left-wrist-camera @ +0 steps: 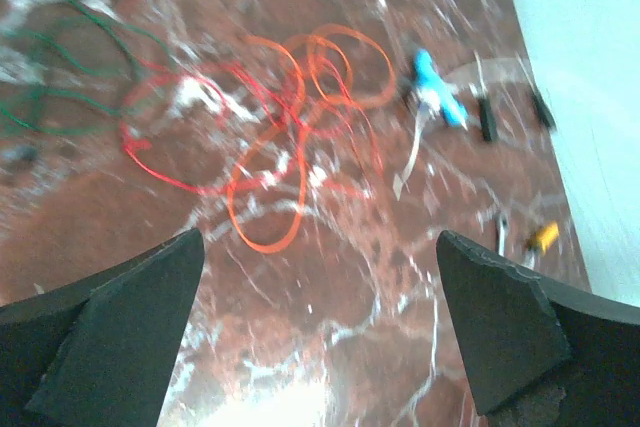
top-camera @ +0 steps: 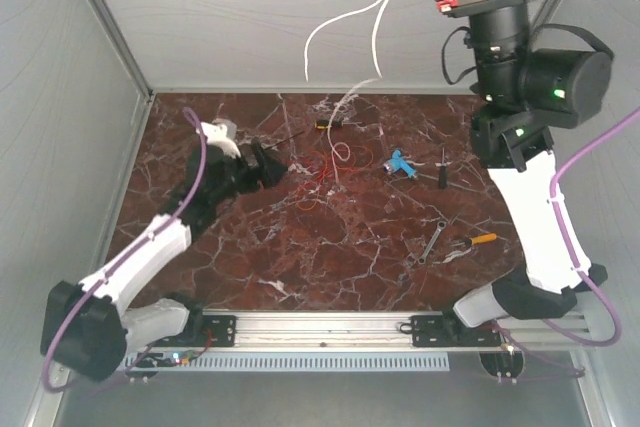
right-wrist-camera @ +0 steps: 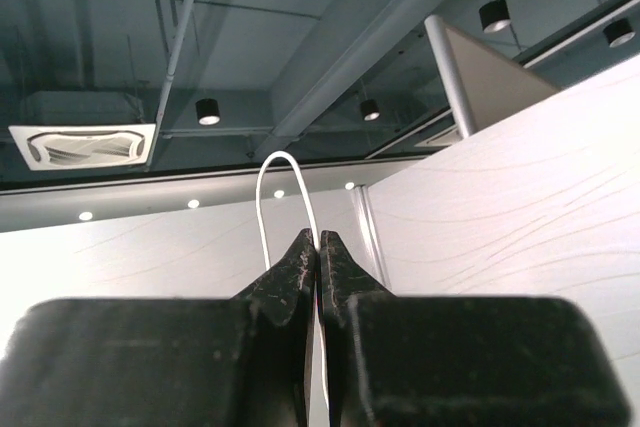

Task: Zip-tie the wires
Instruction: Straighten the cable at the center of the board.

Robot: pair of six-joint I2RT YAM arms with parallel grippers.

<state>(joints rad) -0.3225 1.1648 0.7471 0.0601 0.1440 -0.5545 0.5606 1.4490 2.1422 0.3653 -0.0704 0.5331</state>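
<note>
Two arms worked over a dark red, marble-veined surface (top-camera: 250, 257) with a glossy finish. On the left, the white-and-black left arm, a thick purple cable running along it, stretched low and diagonally inward from its base, its left end effector (top-camera: 272, 164) pointing toward the middle with its blunt, matte black fingers (left-wrist-camera: 130, 327) spread wide and holding nothing. Just beyond them lay the red wires (left-wrist-camera: 300, 117), hair-thin strands tangled in loose overlapping loops flat on the surface near its centre; thin green strands (left-wrist-camera: 60, 57) curled to their left in the wrist view. Behind the tangle lay a black-and-yellow screwdriver (top-camera: 328, 124). From that tangle the white wires (top-camera: 340, 17) rose off the surface in slack curves, up toward the top of the overhead view. Further right lay a small blue plastic tool (top-camera: 400, 162), a slim black tool (top-camera: 442, 169), a silver metal wrench (top-camera: 432, 242) and an orange-handled tool (top-camera: 483, 239), all apart from one another. On the right, the right arm stood bent steeply upward, lifted high above the surface; its right end effector (right-wrist-camera: 318, 242) pointed at the ceiling, its worn black fingers pressed together and pinching a narrow loop of white wire that arched just above the tips.
</note>
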